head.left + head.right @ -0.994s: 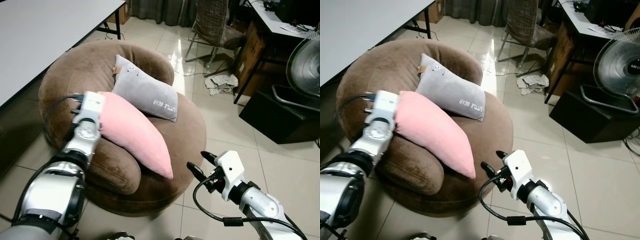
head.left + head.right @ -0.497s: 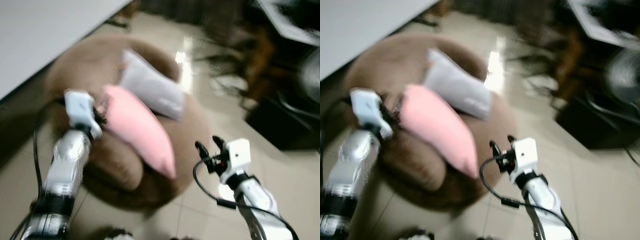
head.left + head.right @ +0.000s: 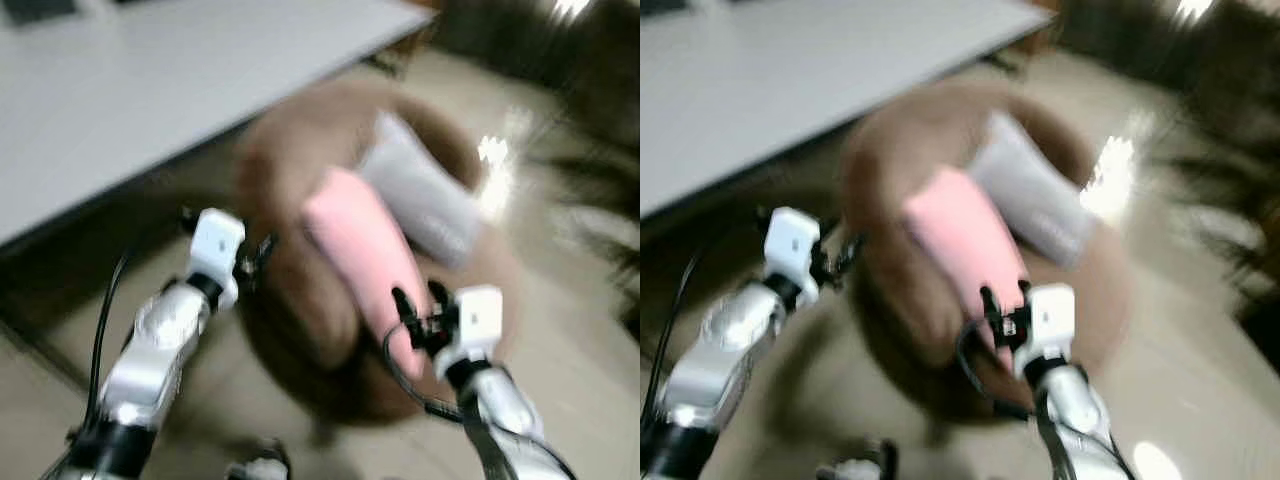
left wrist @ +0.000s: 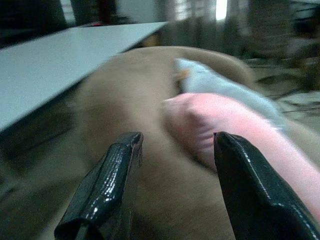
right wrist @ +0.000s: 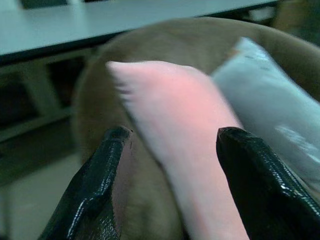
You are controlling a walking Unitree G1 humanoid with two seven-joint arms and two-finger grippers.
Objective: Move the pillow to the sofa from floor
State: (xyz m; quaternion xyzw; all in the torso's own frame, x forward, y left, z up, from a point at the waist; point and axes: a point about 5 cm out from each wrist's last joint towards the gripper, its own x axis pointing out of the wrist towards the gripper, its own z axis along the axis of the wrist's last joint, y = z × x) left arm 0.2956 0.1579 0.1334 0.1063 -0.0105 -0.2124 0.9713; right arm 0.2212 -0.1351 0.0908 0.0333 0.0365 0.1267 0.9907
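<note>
While views blur | pillow (image 3: 368,245) lies on sofa (image 3: 290,200) edge | left gripper (image 4: 172,187), right gripper (image 5: 172,182) both released, empty | task looks done

You see a soft cloth pink pillow (image 5: 175,125) on the matt brown sofa (image 4: 135,115); floor (image 3: 1200,350) tiles are glossy

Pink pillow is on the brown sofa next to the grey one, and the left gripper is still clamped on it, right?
Not clamped: the left wrist view shows the left gripper open and short of the pink pillow. It does lie on the brown sofa beside the grey pillow.
</note>
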